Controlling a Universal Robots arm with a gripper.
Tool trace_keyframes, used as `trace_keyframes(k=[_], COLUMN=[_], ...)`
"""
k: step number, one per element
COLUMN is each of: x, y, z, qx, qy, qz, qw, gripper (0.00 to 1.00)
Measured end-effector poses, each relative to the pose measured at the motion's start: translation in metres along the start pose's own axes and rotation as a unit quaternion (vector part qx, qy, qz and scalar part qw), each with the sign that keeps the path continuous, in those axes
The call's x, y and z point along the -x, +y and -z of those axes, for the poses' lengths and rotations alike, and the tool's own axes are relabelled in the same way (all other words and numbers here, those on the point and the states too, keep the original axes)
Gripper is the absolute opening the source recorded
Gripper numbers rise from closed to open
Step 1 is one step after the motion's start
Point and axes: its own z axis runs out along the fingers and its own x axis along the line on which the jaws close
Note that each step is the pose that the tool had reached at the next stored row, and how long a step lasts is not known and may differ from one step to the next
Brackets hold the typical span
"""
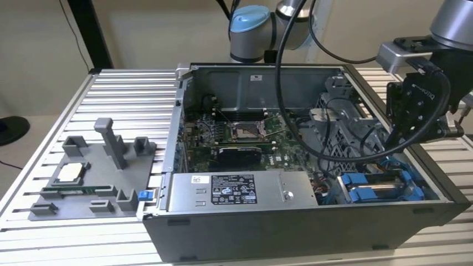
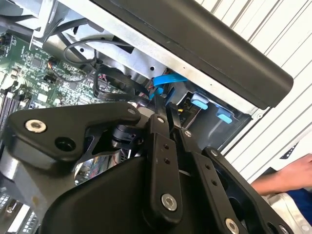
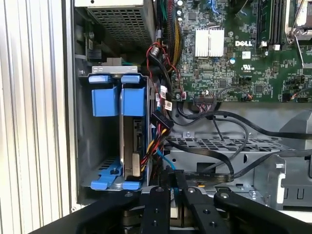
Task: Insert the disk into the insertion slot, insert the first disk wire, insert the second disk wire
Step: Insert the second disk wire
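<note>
Disk [image 3: 127,146] sits in the insertion slot [image 3: 97,146], edge toward the wires [image 3: 155,131] for plugging; the gripper [image 3: 171,175], pressed together, hangs beside a blue wire [image 3: 165,163].

The whole case [image 1: 296,233] is seen from above in the exterior view; its slot [image 1: 353,180], lower right, is seen close in both wrist views.

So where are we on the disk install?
Done, apparently: the disk sits in the insertion slot, blue frame in line with the bay. In hand: the shut gripper hovers by a blue cable beside the disk; a grip on it isn't clear. Left: the wires. A black connector on coloured wires lies at the disk's edge, seating unclear.
</note>
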Motion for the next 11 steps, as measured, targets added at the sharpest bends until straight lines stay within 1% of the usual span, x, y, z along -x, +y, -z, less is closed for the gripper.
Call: trace_keyframes(k=[11], x=[0.0], y=[0.0001], z=[0.0], qx=[0.0], qy=[0.0001], qz=[0.0], qw=[1.0], gripper=[0.0])
